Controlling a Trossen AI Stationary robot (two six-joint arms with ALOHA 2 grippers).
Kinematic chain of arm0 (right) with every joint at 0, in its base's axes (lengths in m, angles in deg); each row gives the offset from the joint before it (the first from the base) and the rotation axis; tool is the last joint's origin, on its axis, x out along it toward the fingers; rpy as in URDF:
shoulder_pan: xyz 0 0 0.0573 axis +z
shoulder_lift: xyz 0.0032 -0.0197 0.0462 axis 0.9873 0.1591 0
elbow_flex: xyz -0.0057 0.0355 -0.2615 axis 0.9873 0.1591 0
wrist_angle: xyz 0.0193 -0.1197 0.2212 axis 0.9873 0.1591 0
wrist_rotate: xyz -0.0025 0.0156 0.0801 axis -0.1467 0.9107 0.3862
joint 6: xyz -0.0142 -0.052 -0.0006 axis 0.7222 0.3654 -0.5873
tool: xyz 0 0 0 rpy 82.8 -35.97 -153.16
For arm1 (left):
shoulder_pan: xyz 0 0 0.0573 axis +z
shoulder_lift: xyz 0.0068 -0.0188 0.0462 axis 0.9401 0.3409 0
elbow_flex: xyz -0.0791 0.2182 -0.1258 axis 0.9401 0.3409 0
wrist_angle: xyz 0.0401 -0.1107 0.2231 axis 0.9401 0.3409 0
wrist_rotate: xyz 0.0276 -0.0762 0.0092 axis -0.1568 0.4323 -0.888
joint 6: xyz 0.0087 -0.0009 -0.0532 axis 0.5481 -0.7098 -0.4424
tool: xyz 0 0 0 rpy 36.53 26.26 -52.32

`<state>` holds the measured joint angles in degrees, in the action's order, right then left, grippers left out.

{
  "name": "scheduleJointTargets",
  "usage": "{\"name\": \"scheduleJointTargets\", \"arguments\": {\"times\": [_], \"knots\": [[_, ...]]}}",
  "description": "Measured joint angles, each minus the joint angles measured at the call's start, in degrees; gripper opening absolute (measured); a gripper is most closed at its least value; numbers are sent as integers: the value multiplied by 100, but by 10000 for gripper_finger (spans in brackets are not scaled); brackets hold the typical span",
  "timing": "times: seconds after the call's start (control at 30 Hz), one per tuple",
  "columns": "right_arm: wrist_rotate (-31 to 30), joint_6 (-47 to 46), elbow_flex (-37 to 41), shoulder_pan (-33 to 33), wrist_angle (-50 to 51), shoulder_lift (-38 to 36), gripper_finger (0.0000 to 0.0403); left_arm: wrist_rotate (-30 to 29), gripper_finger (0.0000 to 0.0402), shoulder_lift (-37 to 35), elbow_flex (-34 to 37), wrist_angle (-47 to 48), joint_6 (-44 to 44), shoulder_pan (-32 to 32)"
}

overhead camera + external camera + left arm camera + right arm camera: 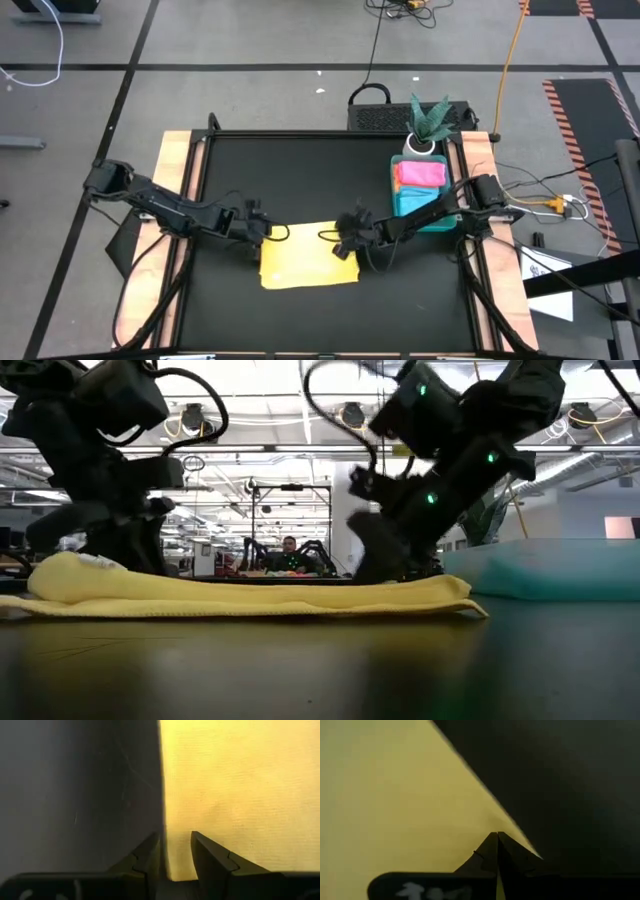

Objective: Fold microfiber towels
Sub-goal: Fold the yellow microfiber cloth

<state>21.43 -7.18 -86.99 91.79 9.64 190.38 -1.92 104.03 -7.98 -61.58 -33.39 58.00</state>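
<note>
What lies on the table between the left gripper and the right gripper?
In the high view, the yellow towel spans the stretch between the left gripper and the right gripper; each sits at one of its far corners. Nothing else lies there.

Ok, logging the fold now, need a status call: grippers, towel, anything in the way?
Right gripper shut on flat yellow microfiber towel at its right edge. Left gripper open, astride towel's left edge. Nothing in the way.

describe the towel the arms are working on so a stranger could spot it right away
On the black table, look near the middle, between the two grippers. The yellow towel lies spread flat there. The pink towel and blue towel sit stacked at the right.
</note>
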Motion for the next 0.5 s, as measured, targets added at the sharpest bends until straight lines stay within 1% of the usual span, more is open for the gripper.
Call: {"name": "scheduleJointTargets", "arguments": {"times": [0.13, 0.2, 0.3, 0.43, 0.5], "knots": [[-479, -691, 22, -49, 470, -27, 0, -10, 113, -2, 157, -456, -37, -90], [-561, -687, 32, 9, 471, -26, 0, -34, 113, 6, 257, -748, -88, -157], [-573, -666, 36, 168, 512, -170, 0, -72, 113, -27, 251, -907, -251, -381], [-866, -514, 31, 496, 467, -481, 0, -72, 113, -70, 206, -1289, -446, -938], [-878, -400, 31, 682, 405, -606, 0, -76, 113, -89, 202, -1428, -630, -1279]]}}
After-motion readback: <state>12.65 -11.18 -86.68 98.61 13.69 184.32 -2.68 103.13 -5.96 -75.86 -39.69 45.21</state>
